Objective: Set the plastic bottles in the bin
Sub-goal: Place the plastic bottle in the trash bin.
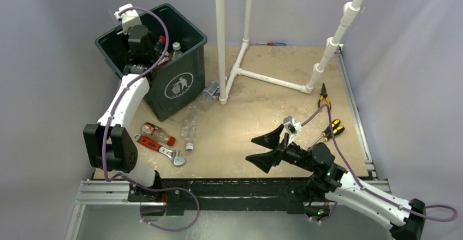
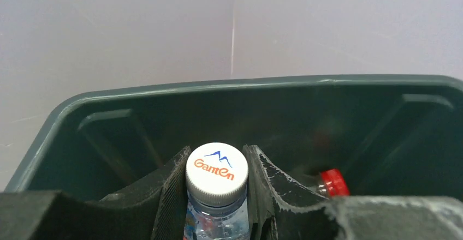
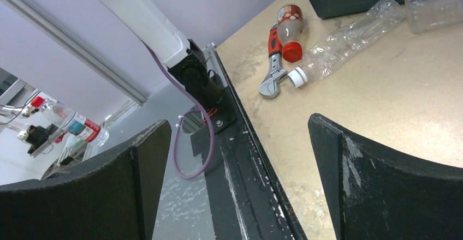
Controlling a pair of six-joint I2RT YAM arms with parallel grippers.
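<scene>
My right hand [image 1: 252,149] is held level, well above the front of the beige tabletop [image 1: 262,103], its black fingers [image 3: 382,191] spread wide with nothing between them. Off to my left lies a red-handled adjustable wrench [image 1: 159,147]. Just beside it is a small amber-labelled bottle with a red cap [image 1: 156,133], and near that a crumpled clear plastic bottle with a white cap [image 1: 189,131]. Farther back, a squashed clear bottle [image 1: 210,90] rests at the foot of the dark green square plastic bin [image 1: 180,84]. My left hand [image 2: 217,154] is over the bin's open top, pinching the neck of a clear bottle with a white printed cap [image 2: 217,169]. Deeper inside the bin, a red-capped bottle [image 2: 333,183] lies near the far wall.
</scene>
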